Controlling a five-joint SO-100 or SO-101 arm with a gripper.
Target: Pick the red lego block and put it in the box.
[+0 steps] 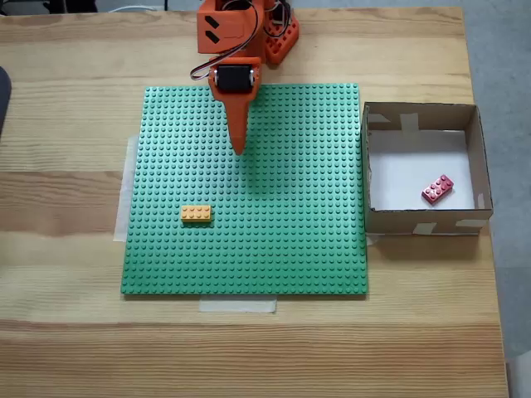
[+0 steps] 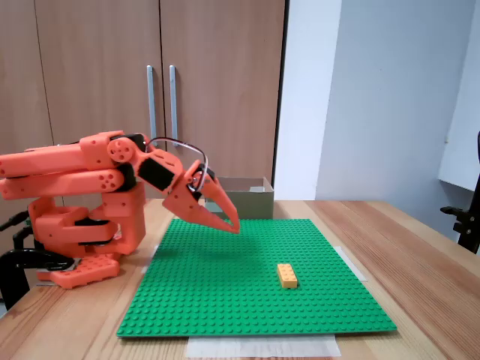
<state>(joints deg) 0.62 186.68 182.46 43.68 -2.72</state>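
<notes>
Red lego block lies tilted, studs up, inside the box, seen from above; tool pinched narrow, empty.

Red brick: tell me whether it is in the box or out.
In. The red brick lies on the white floor of the box, within its walls, in a fixed view.

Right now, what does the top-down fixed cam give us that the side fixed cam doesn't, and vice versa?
Top-down fixed view: the white floor inside the box, with the red brick lying on it near the right wall, and tape strips at the green baseplate's left and near edges.

Side fixed view: the gripper hangs clear above the baseplate, fingers together, holding nothing; wooden cabinet doors stand behind.

Both: the orange arm, the baseplate, the yellow-orange brick on the studs, and the box.
</notes>
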